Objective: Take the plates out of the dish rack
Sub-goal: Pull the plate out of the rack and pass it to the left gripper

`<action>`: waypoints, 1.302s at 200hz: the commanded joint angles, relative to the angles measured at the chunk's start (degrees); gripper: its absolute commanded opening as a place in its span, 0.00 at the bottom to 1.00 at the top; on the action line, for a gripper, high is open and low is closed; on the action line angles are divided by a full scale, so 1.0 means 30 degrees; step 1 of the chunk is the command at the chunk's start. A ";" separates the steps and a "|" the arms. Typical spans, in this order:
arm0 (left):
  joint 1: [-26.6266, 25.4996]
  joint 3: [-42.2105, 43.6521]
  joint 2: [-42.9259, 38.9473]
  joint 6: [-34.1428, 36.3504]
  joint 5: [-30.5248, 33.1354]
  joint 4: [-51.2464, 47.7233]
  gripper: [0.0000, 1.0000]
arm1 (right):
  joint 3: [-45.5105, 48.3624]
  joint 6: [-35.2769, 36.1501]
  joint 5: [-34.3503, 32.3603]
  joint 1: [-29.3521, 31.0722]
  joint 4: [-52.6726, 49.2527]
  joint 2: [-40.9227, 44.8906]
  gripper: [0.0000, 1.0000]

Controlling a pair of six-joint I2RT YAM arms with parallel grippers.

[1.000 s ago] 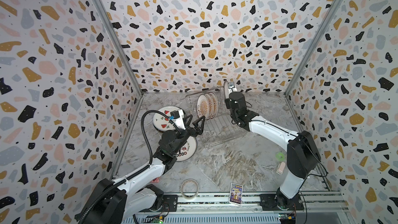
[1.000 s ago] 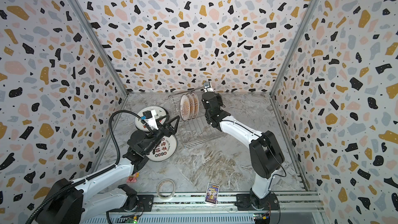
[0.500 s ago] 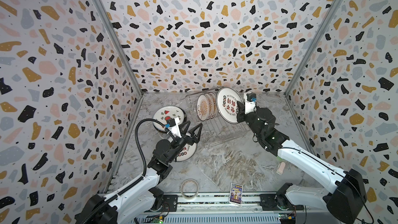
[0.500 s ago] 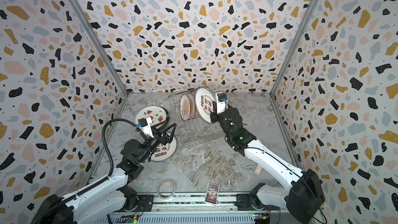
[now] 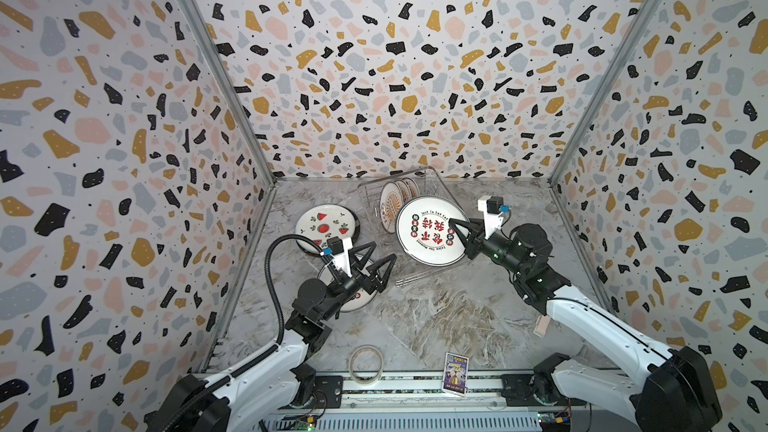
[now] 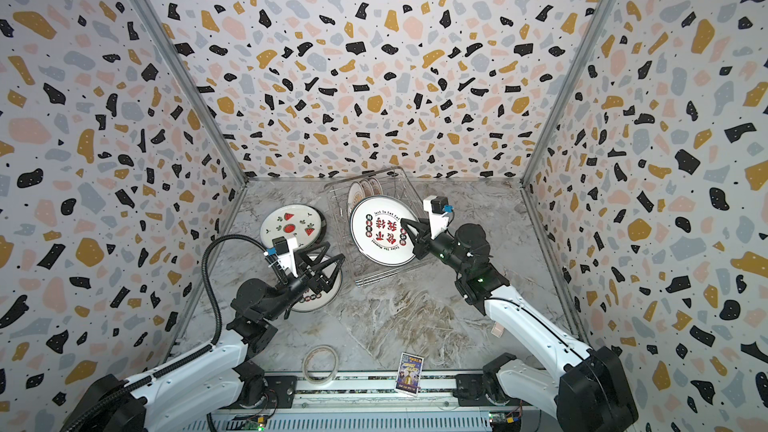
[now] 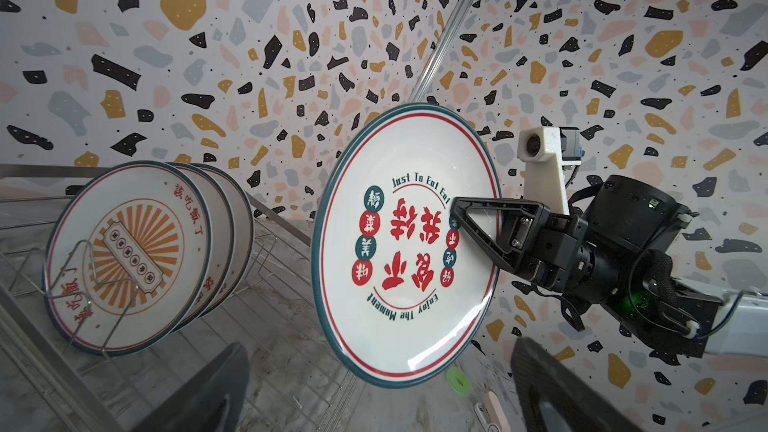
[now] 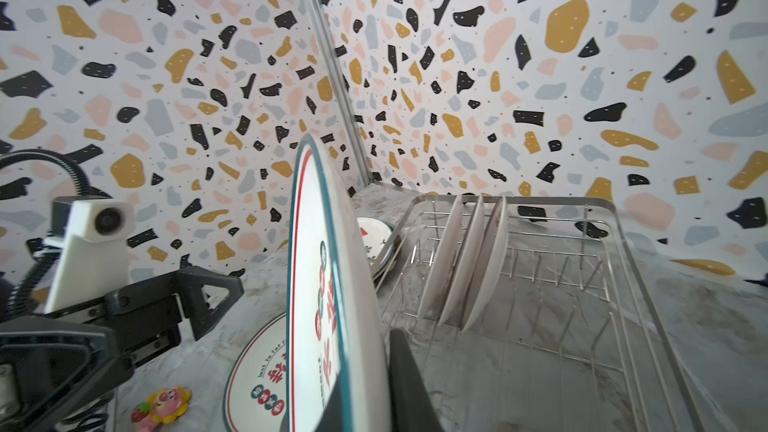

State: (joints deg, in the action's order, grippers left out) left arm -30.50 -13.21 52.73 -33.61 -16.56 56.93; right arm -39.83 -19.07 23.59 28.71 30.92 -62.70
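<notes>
My right gripper (image 5: 454, 226) is shut on the rim of a white plate with red and black Chinese characters (image 5: 430, 232). It holds that plate upright in the air, above the front part of the wire dish rack (image 5: 419, 276). Three sunburst plates (image 5: 395, 197) stand in the rack's back slots. On the table at the left lie a watermelon plate (image 5: 326, 223) and a second character plate (image 5: 360, 299). My left gripper (image 5: 381, 252) hangs open over that flat plate, holding nothing. In the left wrist view the held plate (image 7: 403, 243) faces the camera.
A tape ring (image 5: 365, 363) and a small printed card (image 5: 456, 369) lie near the front rail. A pale tag (image 5: 541, 326) lies beside the right arm, and a pink and yellow toy (image 8: 162, 405) is near the flat plate. Patterned walls close in on three sides.
My right gripper has lifted the character plate out of the rack, turned its face toward the front and drawn it nearer. My left gripper stays open and has pulled back slightly.
</notes>
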 commanded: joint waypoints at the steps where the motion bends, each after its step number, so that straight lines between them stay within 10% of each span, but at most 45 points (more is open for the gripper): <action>1: -0.0058 -0.0104 0.0260 0.0406 -0.0620 0.1748 1.00 | 0.0101 -0.1170 0.3146 -0.0130 0.3464 0.0911 0.00; 89: -0.1381 -0.0356 0.0707 0.1222 -0.0634 0.1749 0.93 | 0.0848 -0.2344 0.5669 -0.0158 0.5752 0.0318 0.00; 260: -0.2225 -0.1004 0.1830 -0.0311 -0.1688 0.1927 0.04 | 0.0799 -0.1578 0.5601 -0.0136 0.5845 -0.0737 0.00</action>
State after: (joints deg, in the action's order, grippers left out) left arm -36.62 -14.28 57.93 -35.40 -18.57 60.27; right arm -35.27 -23.57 41.45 28.45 46.72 -64.73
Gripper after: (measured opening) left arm 0.083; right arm 0.113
